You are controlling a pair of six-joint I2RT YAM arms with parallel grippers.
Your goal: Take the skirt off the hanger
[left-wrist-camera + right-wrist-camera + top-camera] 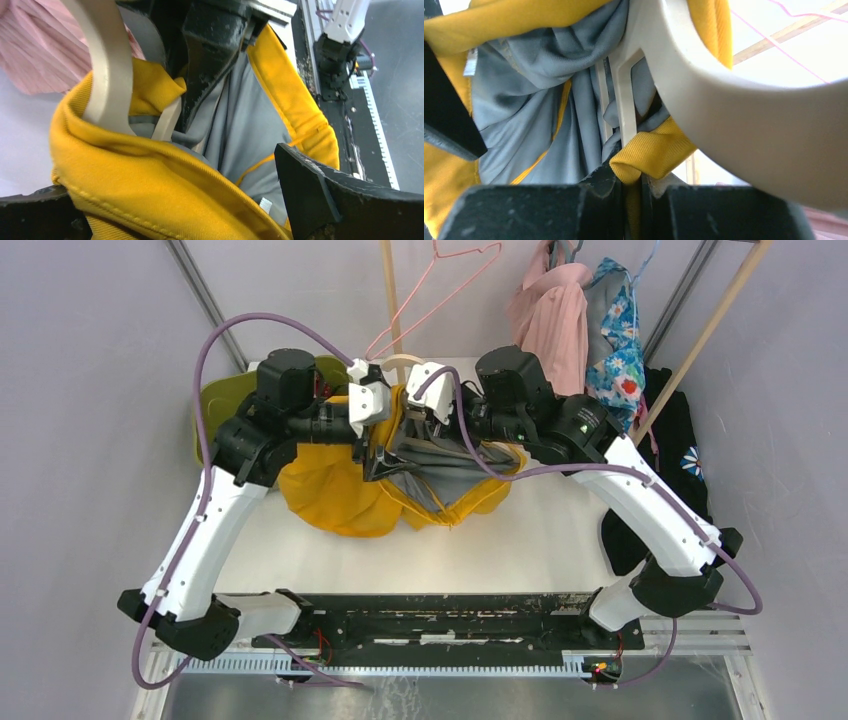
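A yellow skirt with grey lining is held up bunched above the white table, its waistband still around a cream plastic hanger. My left gripper stands open over the waistband; in the left wrist view the yellow band runs between its spread fingers without being pinched. The hanger's arm rises just beyond. My right gripper is shut on a fold of the skirt's yellow fabric, right under the hanger's thick arm. The hanger's lower part is hidden in the cloth.
A green bin sits at the back left behind the left arm. A pink wire hanger hangs at the back centre. Pink, floral and black garments hang at the right by wooden poles.
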